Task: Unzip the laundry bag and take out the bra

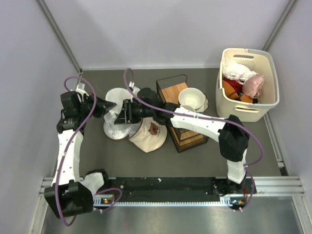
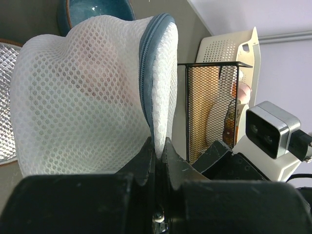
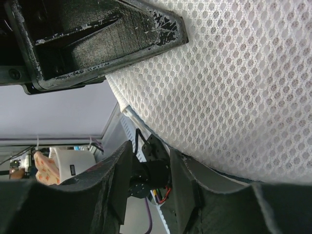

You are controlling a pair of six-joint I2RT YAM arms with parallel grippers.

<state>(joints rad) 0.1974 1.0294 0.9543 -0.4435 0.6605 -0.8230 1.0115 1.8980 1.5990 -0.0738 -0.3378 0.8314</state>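
The laundry bag (image 1: 115,117) is a white mesh pouch held up between my two grippers, left of the table's middle. In the left wrist view it (image 2: 83,97) fills the left and middle of the frame, with its blue-grey zipper (image 2: 145,63) running down the edge. A faint pink tint of the bra (image 2: 92,73) shows through the mesh. My left gripper (image 2: 158,144) is shut on the bag's mesh edge beside the zipper. My right gripper (image 3: 148,156) is open, and the mesh (image 3: 234,92) rests against one finger (image 3: 185,185) without being pinched.
A cream cloth with a brown mark (image 1: 148,136) lies just right of the bag. A black wire rack with a wooden board (image 1: 178,122) and a white bowl (image 1: 191,99) stand beside it. A beige slotted basket (image 1: 249,108) of clothes is at the back right.
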